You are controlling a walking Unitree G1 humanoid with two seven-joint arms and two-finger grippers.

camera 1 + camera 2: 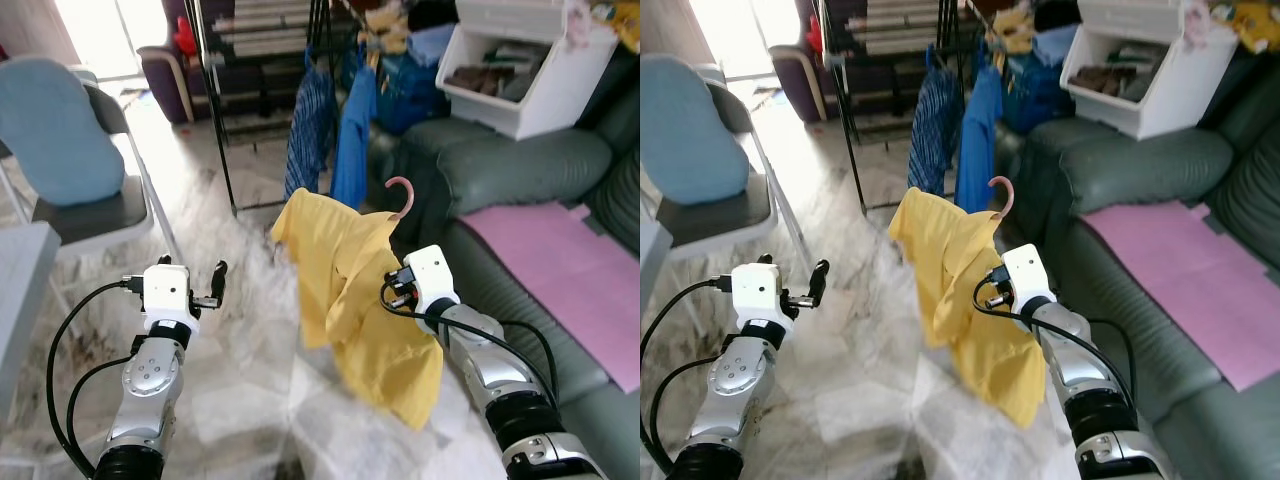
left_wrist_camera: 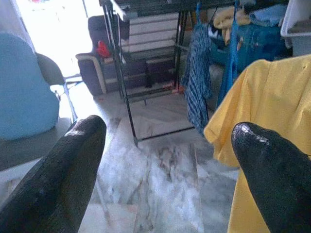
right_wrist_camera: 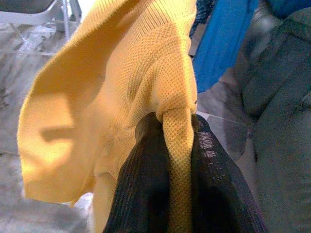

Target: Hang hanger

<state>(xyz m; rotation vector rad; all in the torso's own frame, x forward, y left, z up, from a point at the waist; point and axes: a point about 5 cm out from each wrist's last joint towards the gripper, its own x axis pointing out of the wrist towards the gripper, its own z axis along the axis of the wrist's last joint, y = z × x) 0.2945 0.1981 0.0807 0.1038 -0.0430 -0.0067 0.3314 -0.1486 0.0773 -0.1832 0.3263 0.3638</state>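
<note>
A: What is your right gripper [image 3: 180,160] doing?
B: It's clamped on a fold of the yellow shirt [image 1: 350,290], which hangs on the hanger; its pink hook [image 1: 402,194] sticks up at your 1 o'clock.
A: And your left gripper [image 2: 170,160]?
B: Fingers spread wide, gripping nothing, raised at 10 o'clock over the marble floor [image 1: 250,390].
A: The rack?
B: The black clothes rack [image 1: 215,110] stands at 12 o'clock, a blue garment [image 1: 352,140] hanging from it, the sofa [image 1: 530,170] at 2.
</note>
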